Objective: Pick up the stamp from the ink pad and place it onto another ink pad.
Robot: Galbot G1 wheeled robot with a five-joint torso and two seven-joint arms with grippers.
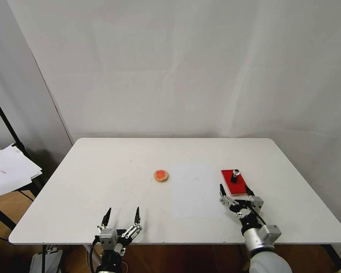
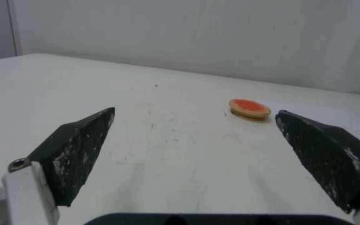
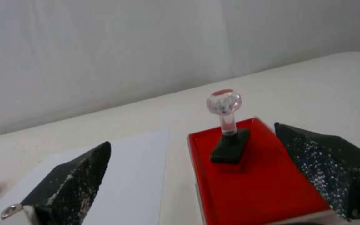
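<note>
While the stamp [image 1: 235, 175] stands upright on the red ink pad [image 1: 235, 183] at the counter's [image 1: 102, 182] right side, I see my right pincer [image 1: 234, 188] spread wide just short of that pad. My left pincer [image 1: 122, 217] rests released near the front edge, well apart from the round ink pad [image 1: 160, 175].

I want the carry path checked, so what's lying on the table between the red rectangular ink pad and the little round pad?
A white sheet of paper lies flat between the ink pad and the round pad, seen in the head view.
</note>
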